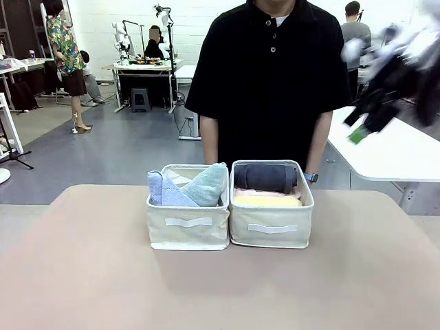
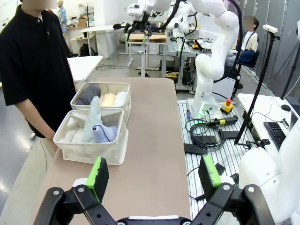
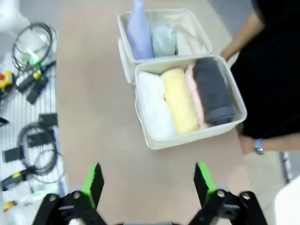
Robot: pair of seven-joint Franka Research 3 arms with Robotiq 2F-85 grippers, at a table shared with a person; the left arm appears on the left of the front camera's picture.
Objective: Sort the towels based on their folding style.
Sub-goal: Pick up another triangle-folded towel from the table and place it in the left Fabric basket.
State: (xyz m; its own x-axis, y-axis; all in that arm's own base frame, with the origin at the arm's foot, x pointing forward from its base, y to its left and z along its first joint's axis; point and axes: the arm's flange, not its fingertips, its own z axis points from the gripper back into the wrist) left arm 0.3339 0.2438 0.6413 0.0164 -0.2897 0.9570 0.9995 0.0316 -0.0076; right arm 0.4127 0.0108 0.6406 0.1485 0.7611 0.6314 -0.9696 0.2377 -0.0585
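Two cream bins stand side by side mid-table. The left bin (image 1: 188,232) holds the folded light blue towel (image 1: 163,192) and pale teal towel (image 1: 207,184). In the right bin (image 1: 271,234) lie rolled towels: dark grey (image 1: 265,177), yellow (image 1: 267,201), and a strip of pink (image 1: 265,192). From above, the right wrist view shows white (image 3: 153,110), yellow (image 3: 178,100), pink (image 3: 194,94) and dark grey (image 3: 213,90) rolls. My right gripper (image 3: 148,182) hangs open and empty high above the table, blurred at upper right (image 1: 359,127). My left gripper (image 2: 153,171) is open and empty, well back from the bins.
A person in a black shirt (image 1: 269,75) stands at the far edge right behind the bins, arms down. The tan tabletop (image 1: 103,275) is bare around the bins. Cables and a grey floor plate (image 2: 211,136) lie beside the table, with the right arm's base (image 2: 206,101) there.
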